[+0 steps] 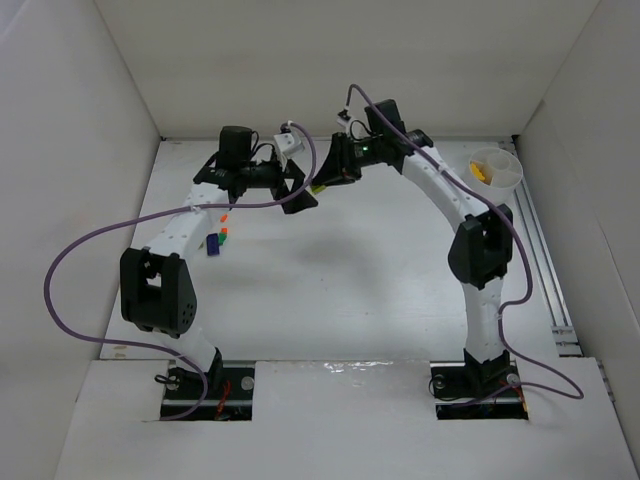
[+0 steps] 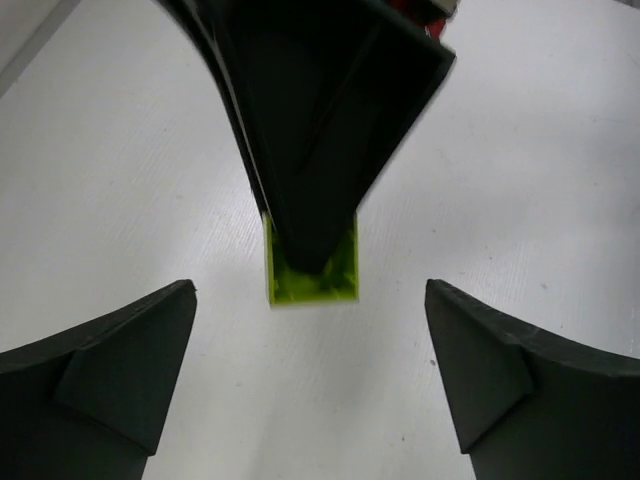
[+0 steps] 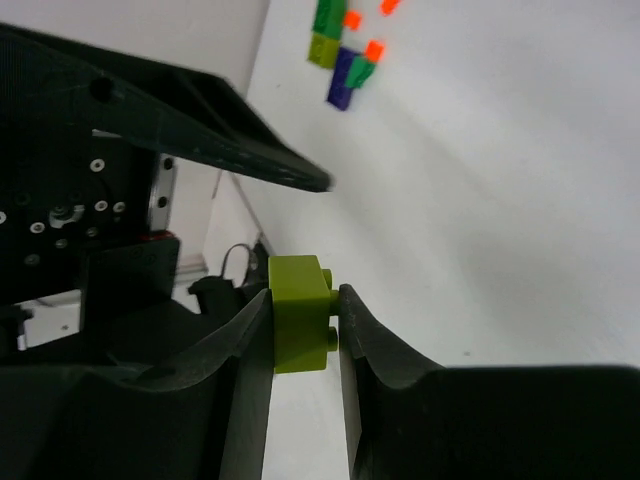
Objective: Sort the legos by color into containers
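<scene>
A lime-green lego (image 3: 298,318) is pinched between the two fingers of my right gripper (image 3: 305,298), held above the white table. In the left wrist view the same lego (image 2: 305,283) shows under one dark right finger (image 2: 320,130). My left gripper (image 2: 310,300) stands open just in front of it, its fingers wide on either side and touching nothing. From above, both grippers meet at the back centre, left gripper (image 1: 300,188) and right gripper (image 1: 325,172). The white divided container (image 1: 497,168) sits at the back right with a yellow piece inside. More legos (image 1: 217,237) lie at the left.
The loose legos (image 3: 345,50) include green, orange and dark blue bricks. White walls enclose the table on three sides. A metal rail (image 1: 548,270) runs along the right edge. Purple cables loop from both arms.
</scene>
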You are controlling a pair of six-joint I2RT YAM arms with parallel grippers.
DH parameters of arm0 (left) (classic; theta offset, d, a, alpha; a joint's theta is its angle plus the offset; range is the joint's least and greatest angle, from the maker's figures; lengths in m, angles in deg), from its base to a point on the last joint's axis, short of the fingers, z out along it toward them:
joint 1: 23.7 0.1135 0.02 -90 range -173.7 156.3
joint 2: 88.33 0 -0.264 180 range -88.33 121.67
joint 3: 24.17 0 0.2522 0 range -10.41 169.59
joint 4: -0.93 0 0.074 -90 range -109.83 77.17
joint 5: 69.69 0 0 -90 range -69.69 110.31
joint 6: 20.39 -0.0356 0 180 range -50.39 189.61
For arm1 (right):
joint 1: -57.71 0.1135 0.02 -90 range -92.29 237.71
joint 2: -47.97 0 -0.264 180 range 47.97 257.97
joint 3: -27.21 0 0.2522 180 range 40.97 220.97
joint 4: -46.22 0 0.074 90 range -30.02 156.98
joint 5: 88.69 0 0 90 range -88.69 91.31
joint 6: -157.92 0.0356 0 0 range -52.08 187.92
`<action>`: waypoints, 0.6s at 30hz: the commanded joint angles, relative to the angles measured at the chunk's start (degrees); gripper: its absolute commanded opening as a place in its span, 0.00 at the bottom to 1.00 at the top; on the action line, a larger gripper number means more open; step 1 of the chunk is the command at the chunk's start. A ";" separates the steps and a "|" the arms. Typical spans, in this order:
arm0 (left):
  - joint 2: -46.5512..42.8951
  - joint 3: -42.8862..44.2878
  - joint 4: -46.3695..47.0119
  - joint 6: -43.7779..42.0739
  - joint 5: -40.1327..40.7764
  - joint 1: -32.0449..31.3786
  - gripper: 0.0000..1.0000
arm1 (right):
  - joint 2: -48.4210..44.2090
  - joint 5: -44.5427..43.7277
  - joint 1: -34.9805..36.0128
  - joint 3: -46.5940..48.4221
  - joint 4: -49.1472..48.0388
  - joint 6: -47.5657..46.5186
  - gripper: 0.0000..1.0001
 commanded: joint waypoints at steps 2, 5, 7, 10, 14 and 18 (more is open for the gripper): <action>-2.84 1.97 -4.04 -1.50 0.94 0.34 1.00 | -4.21 -5.39 -8.69 1.05 4.71 -7.99 0.05; -4.25 -0.04 -4.05 -1.51 0.94 1.57 1.00 | -5.97 -7.33 -17.21 0.10 9.91 -12.40 0.05; -4.96 -0.75 -4.05 0.33 1.72 2.46 1.00 | -7.29 -10.47 -23.43 -0.44 12.63 -14.95 0.05; -5.67 -1.28 -2.12 5.67 5.67 3.69 1.00 | -11.15 -15.66 -28.46 -3.50 13.96 -20.31 0.05; -4.44 1.52 -2.64 7.80 12.25 3.69 1.00 | -16.95 -25.93 -35.32 -8.95 13.96 -24.71 0.04; -3.91 2.85 -2.29 10.34 14.39 3.69 1.00 | -21.35 -30.78 -39.19 -15.01 11.32 -25.24 0.04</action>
